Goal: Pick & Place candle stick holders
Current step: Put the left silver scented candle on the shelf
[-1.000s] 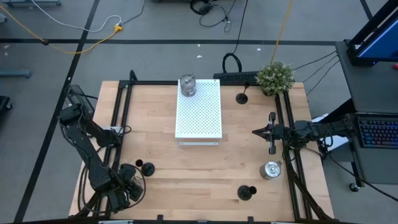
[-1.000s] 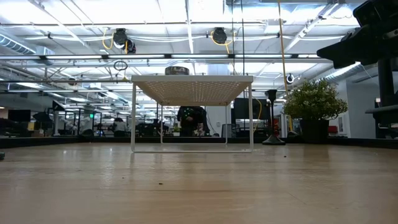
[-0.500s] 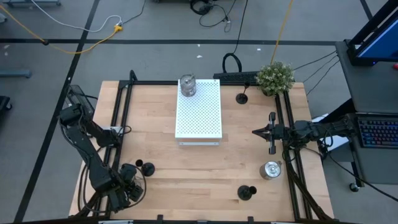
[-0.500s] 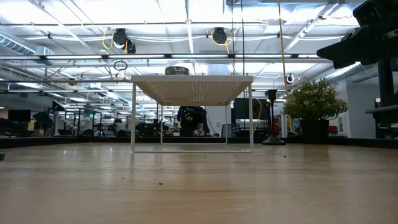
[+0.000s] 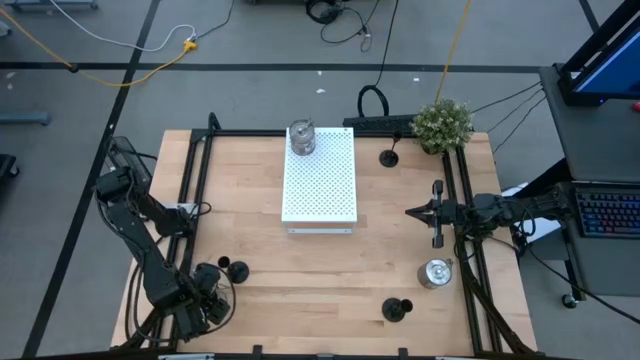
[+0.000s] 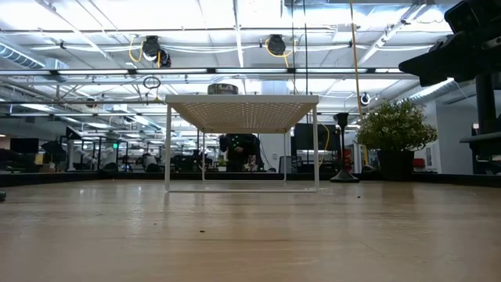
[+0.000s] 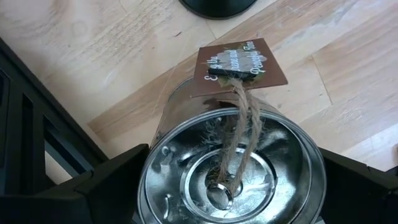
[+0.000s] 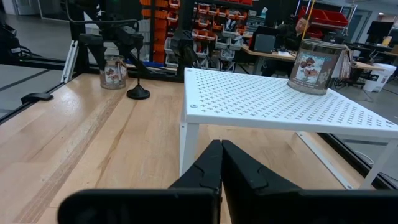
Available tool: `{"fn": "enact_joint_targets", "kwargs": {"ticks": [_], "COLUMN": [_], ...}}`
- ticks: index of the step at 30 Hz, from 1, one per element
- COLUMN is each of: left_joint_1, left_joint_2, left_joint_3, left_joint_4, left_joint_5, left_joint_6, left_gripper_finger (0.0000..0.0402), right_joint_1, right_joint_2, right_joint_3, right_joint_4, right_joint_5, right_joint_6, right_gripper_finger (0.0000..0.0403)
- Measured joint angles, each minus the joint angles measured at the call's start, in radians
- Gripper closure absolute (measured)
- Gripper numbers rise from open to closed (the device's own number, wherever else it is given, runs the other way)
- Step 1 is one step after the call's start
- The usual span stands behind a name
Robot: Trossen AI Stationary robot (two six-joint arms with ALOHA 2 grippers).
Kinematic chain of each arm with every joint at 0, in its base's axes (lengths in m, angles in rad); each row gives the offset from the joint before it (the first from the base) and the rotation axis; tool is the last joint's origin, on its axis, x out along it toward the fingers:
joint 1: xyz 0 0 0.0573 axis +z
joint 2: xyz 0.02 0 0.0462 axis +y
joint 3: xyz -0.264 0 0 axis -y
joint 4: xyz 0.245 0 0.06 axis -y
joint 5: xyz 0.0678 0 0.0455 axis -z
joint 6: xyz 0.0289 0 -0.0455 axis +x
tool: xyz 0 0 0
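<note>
My left gripper (image 5: 205, 290) points down at the table's near left corner, open. Its fingers (image 7: 106, 180) stand on either side of a shiny silver candle stick holder (image 7: 230, 162) with a twine loop and a brown tag, which stands on the table. A black holder (image 5: 238, 268) stands on its round base just beside it. Another silver holder (image 5: 302, 138) stands on the white perforated board (image 5: 320, 190). More holders stand on the table: black (image 5: 390, 157), silver (image 5: 436, 272), black (image 5: 397, 309). My right gripper (image 5: 420, 211) waits shut at the right edge, held level.
A green bushy plant (image 5: 442, 124) stands at the far right corner. The white board stands on thin legs (image 6: 167, 149) mid-table. Black rails (image 5: 195, 180) run along the table's left and right sides. Bare wood lies between the board and the near edge.
</note>
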Motion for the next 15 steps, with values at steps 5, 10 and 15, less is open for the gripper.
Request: {"fn": "enact_joint_targets", "kwargs": {"ticks": [5,10,15], "left_joint_1": [0.0,0.0,0.0], "left_joint_2": [0.0,0.0,0.0], "left_joint_3": [0.0,0.0,0.0], "left_joint_4": [0.0,-0.001,-0.001], "left_joint_5": [0.0,0.0,0.017], "left_joint_6": [0.0,0.008,-0.008], "left_gripper_finger": [0.0004,0.0005,0.0006], "right_joint_1": [0.0,0.0,0.0], "right_joint_2": [0.0,0.0,0.0], "right_joint_3": [0.0,0.0,0.0], "right_joint_4": [0.0,0.0,0.0], "right_joint_5": [0.0,0.0,0.0], "right_joint_6": [0.0,0.0,0.0], "right_gripper_finger": [0.0403,0.0403,0.0403]}}
